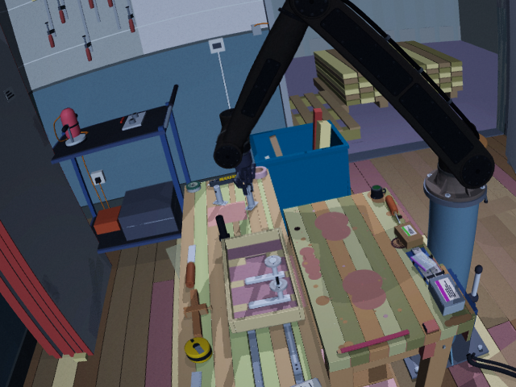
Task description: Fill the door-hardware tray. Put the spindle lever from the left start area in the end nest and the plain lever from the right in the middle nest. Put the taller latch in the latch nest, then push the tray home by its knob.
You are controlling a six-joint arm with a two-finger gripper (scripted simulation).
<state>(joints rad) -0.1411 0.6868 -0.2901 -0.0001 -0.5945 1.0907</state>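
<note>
My gripper [249,189] reaches down at the far end of the left bench. The right-hand grey latch [250,199], standing upright on its base, is clamped between my closed fingers. A second grey latch [219,195] stands a little to its left. The wooden tray [261,280] sits nearer on its rails, with two grey levers [266,278] [273,296] lying in its nests. The strip at the tray's far end is empty. The tray's black knob [222,227] stands up at its far left corner.
A blue bin [301,162] holding offcuts stands just right of my gripper. A wider bench [366,270] lies to the right with boxes along its edge. A brown-handled tool [190,270], a wooden cross and a yellow tape measure [198,349] lie left of the tray.
</note>
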